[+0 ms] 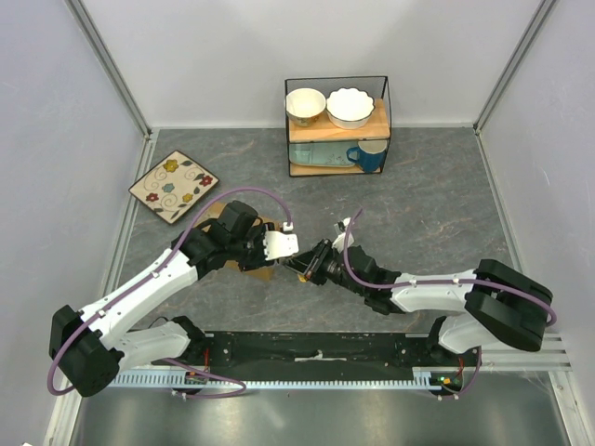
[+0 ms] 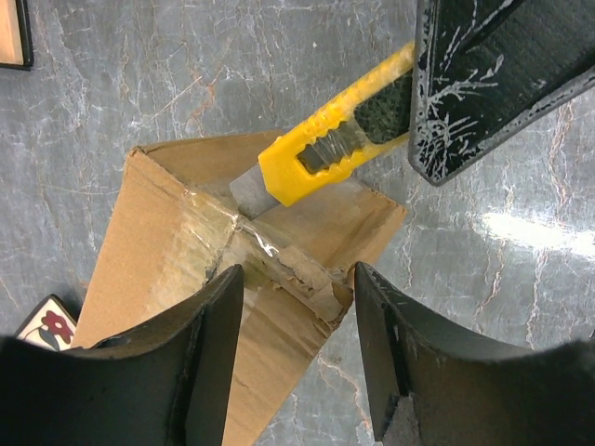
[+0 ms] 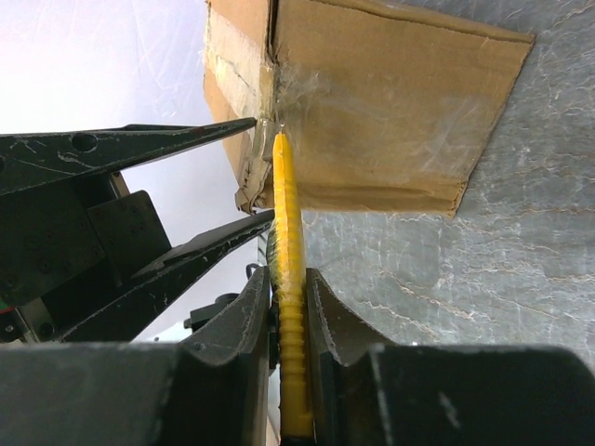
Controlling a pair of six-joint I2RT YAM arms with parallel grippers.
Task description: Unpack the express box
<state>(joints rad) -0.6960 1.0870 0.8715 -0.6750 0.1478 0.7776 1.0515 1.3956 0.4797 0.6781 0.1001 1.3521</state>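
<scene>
The express box (image 2: 177, 251), brown cardboard with torn clear tape on its seam, lies under my left arm; only a bit of it (image 1: 258, 271) shows in the top view. My left gripper (image 2: 297, 279) is open, its jaws straddling the box's near corner. My right gripper (image 3: 288, 279) is shut on the yellow utility knife (image 3: 286, 214). The knife (image 2: 325, 158) has its blade out, and the tip rests on the taped seam of the box (image 3: 381, 102). In the top view the two grippers meet, left gripper (image 1: 296, 249) and right gripper (image 1: 316, 263).
A wire rack (image 1: 337, 125) with two bowls and a blue mug (image 1: 369, 156) stands at the back. A floral plate (image 1: 173, 186) lies at the back left, close behind the box. White walls enclose the grey table.
</scene>
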